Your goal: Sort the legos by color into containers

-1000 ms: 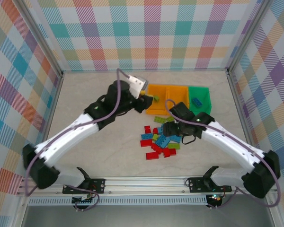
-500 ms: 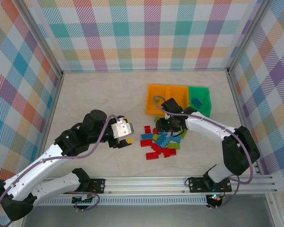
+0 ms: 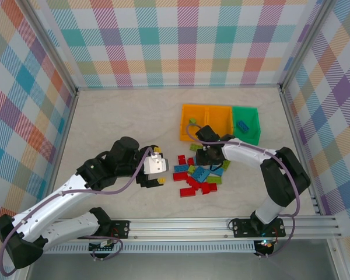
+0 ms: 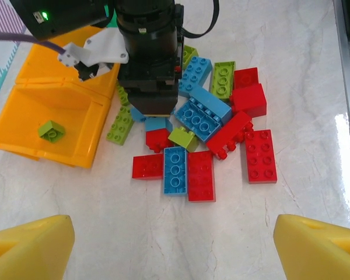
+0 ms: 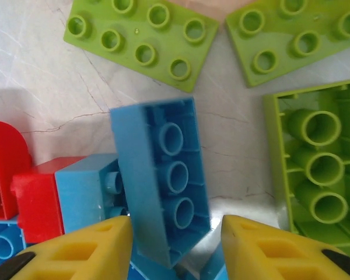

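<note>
Pulled back from the containers (image 3: 219, 119) to lower centre with left hand (image 3: 158, 167) spread wide, empty. Closing on a tilted light blue lego (image 5: 160, 175) with right hand (image 3: 209, 157), mid-frame, amid the tabletop (image 3: 122, 122) pile.

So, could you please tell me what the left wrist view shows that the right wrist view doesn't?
Left wrist view: the whole pile of bricks, an orange bin holding one green brick, the right arm over the pile, and the left gripper open wide. Right wrist view: a blue brick tipped on edge, underside showing, between the fingers of the right gripper, beside an upturned green brick. Both: red, blue and green bricks on the marbled table.
</note>
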`<action>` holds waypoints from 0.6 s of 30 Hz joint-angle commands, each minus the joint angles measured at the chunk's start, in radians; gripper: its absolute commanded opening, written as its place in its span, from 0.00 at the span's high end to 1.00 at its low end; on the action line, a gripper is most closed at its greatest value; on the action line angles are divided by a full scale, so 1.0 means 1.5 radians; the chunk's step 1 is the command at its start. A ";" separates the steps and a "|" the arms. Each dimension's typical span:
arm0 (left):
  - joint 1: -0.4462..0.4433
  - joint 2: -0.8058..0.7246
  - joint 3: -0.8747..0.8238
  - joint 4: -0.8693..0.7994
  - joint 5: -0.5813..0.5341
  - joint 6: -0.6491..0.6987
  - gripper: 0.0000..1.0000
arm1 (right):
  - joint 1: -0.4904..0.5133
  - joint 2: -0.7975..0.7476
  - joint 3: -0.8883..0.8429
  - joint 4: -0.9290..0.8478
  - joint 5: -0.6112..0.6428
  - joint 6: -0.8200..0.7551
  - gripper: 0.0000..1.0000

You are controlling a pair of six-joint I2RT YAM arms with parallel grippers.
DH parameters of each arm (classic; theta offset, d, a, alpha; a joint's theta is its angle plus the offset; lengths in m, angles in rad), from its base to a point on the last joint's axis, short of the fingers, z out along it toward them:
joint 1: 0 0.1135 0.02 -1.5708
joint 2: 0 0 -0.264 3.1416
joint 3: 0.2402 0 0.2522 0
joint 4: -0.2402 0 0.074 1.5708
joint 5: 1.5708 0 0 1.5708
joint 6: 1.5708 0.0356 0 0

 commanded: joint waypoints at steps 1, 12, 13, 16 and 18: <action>-0.003 -0.015 -0.015 0.019 0.008 0.015 0.11 | 0.000 0.029 -0.006 0.026 -0.012 -0.012 0.55; -0.003 -0.024 -0.030 0.029 0.007 0.011 0.10 | -0.008 0.009 -0.030 0.055 -0.009 -0.016 0.76; -0.003 -0.024 -0.031 0.030 0.007 0.011 0.10 | -0.008 -0.006 -0.032 0.054 -0.003 -0.019 0.76; -0.003 -0.022 -0.032 0.031 0.010 0.011 0.10 | -0.009 -0.055 -0.038 0.049 0.012 -0.031 0.79; -0.003 -0.021 -0.033 0.035 0.011 0.011 0.10 | -0.009 -0.090 -0.039 0.042 0.022 -0.035 0.81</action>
